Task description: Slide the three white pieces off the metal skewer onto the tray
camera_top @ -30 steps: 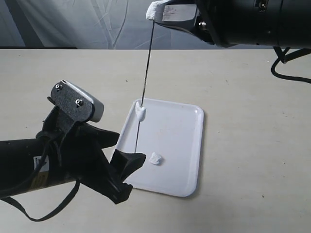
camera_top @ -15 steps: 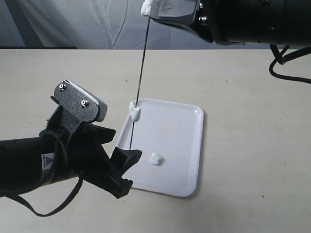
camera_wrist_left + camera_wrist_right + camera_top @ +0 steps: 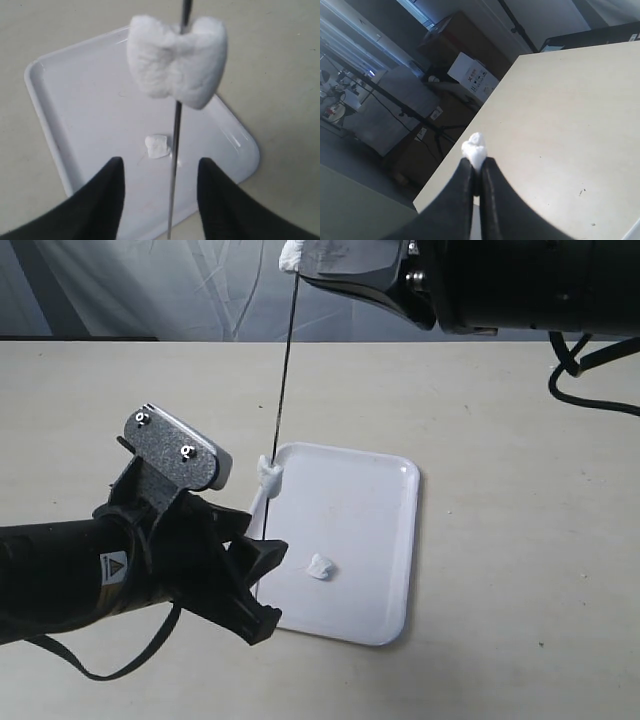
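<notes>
My right gripper (image 3: pixel 305 265) is shut high above the table on the top end of the metal skewer (image 3: pixel 283 370), with one white piece (image 3: pixel 474 146) pinched at its fingertips (image 3: pixel 470 172). The skewer hangs down to the tray's (image 3: pixel 380 510) left edge. A second white piece (image 3: pixel 268 476) is threaded on it partway down, large in the left wrist view (image 3: pixel 175 62). My left gripper (image 3: pixel 265 585) stands open below that piece, its fingers either side of the skewer (image 3: pixel 174 150) without touching it. A third white piece (image 3: pixel 319 566) lies loose on the tray (image 3: pixel 90 100).
The beige table (image 3: pixel 500 440) stretches round the tray. A black cable (image 3: pixel 590 390) hangs from the right arm at the far right. Beyond the table's edge stand boxes (image 3: pixel 472 75) and stands.
The skewer and its threaded piece have shifted left, to the tray's left edge. My left arm has moved only slightly, keeping its fingers round the skewer's lower end.
</notes>
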Action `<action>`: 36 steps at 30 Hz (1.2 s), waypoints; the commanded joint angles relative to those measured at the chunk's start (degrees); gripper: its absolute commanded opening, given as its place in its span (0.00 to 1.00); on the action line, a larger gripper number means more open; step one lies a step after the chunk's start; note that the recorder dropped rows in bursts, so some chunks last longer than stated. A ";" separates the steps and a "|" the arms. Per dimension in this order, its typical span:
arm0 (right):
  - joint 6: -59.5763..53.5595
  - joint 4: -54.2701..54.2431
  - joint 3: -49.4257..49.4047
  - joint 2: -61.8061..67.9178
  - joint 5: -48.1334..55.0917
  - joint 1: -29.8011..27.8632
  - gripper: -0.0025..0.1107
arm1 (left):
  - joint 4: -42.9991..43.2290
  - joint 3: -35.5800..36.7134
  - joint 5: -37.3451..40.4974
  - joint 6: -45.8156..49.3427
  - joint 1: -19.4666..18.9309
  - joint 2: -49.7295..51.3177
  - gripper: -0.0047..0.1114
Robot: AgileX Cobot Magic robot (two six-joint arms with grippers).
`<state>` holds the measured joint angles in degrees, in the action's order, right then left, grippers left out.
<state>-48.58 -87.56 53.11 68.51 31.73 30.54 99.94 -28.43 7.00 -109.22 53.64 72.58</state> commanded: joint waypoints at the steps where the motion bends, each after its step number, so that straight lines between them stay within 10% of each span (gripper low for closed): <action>1: -0.19 -0.49 -0.24 -0.38 0.38 -0.09 0.02 | 0.01 -0.36 0.84 0.15 0.19 0.12 0.28; 7: -0.19 -1.03 -0.24 -0.38 0.53 -0.09 0.02 | 0.01 -0.36 0.93 0.15 0.19 0.12 0.04; 36: -0.41 2.24 -0.24 -0.38 -5.67 -0.09 0.02 | -5.31 6.24 -7.43 -0.08 0.19 -4.87 0.04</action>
<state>-48.58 -83.67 52.45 68.62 29.22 30.54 97.18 -23.29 2.49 -109.00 53.64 67.78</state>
